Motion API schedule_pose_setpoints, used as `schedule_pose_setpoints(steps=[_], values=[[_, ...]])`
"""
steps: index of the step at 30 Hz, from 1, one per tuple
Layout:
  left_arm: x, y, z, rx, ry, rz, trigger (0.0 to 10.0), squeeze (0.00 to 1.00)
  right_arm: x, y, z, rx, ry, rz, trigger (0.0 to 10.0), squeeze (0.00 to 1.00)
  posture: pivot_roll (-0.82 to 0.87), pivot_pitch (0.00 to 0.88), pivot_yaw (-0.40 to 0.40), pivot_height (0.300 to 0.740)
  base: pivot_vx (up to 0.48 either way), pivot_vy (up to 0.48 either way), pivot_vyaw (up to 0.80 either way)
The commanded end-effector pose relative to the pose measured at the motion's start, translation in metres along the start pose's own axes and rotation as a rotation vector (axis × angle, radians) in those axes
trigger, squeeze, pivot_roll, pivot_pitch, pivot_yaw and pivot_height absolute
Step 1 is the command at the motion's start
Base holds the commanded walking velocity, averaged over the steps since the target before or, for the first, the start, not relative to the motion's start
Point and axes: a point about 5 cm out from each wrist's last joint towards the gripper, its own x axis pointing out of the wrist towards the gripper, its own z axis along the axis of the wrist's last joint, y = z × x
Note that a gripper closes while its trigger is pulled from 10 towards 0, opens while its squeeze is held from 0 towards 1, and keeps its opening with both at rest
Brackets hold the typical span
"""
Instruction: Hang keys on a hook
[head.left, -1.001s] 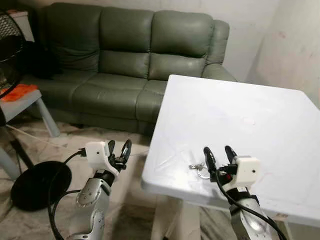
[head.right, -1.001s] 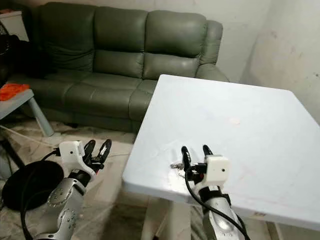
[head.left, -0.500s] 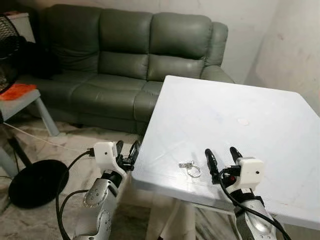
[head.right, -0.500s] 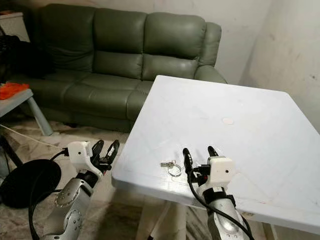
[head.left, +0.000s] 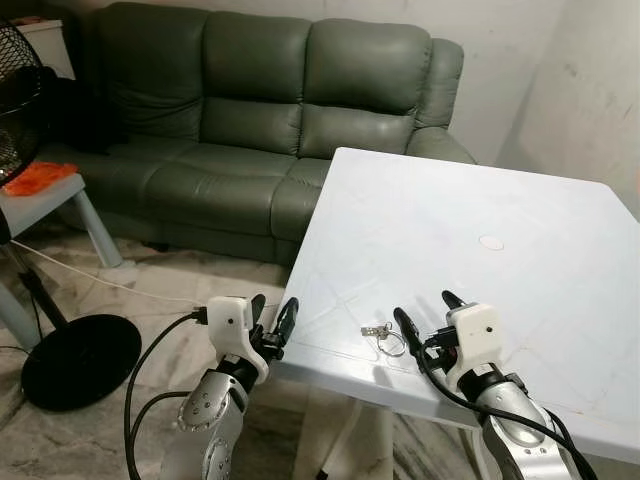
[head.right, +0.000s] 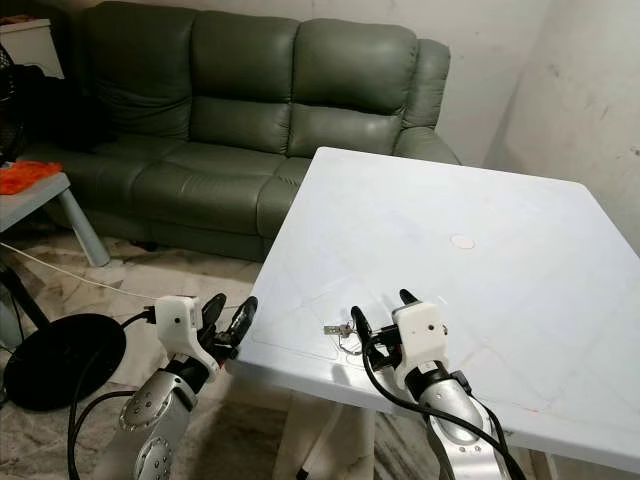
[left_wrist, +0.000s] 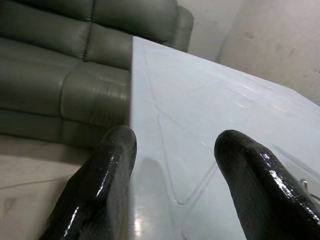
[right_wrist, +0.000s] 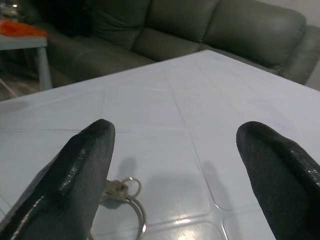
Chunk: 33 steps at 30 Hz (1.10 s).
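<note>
We faced a green sofa behind the white table. The keys lay flat on that table near its front edge – a ring with a small key. Our right gripper hovered over the table just beside the keys, fingers spread, holding nothing. Our left gripper stood at the table's front-left corner – also spread.

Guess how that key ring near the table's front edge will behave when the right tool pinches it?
The keys lie flat and thin on the smooth white table, so they will likely skid before the right tool, now open, gets under them. Loosely linked ring and key will probably dangle and swing once lifted. Small metal, so probably light but hard and slippery.
</note>
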Motion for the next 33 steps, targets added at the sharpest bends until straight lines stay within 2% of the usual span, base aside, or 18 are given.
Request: schedule_pose_setpoints(steps=[1,14,27,29,33], values=[[0.0,-0.007,0.003,0.018,-0.004,-0.03,10.0,0.0,0.004,-0.001,0.0,0.008,0.027,0.014,10.0,0.0,-0.03,0.0,-0.06,0.74,0.0,0.0,0.0],[-0.016,-0.021,-0.002,0.03,0.02,-0.061,10.0,0.0,0.024,0.007,0.012,0.079,0.047,0.057,10.0,0.0,-0.01,0.021,-0.082,0.74,0.0,0.0,0.0],[-0.022,-0.029,-0.004,0.025,0.038,-0.077,10.0,0.0,0.02,0.017,0.003,0.088,0.134,0.043,10.0,0.0,-0.01,0.058,-0.087,0.74,0.0,0.0,0.0],[-0.023,-0.029,-0.004,0.021,0.042,-0.076,10.0,0.0,0.018,0.025,-0.001,0.129,0.169,0.02,10.0,0.0,-0.01,0.062,-0.087,0.74,0.0,0.0,0.0],[-0.024,-0.03,-0.004,0.02,0.044,-0.076,10.0,0.0,0.017,0.034,-0.004,0.15,0.189,0.027,10.0,0.0,-0.01,0.065,-0.088,0.74,0.0,0.0,0.0]])
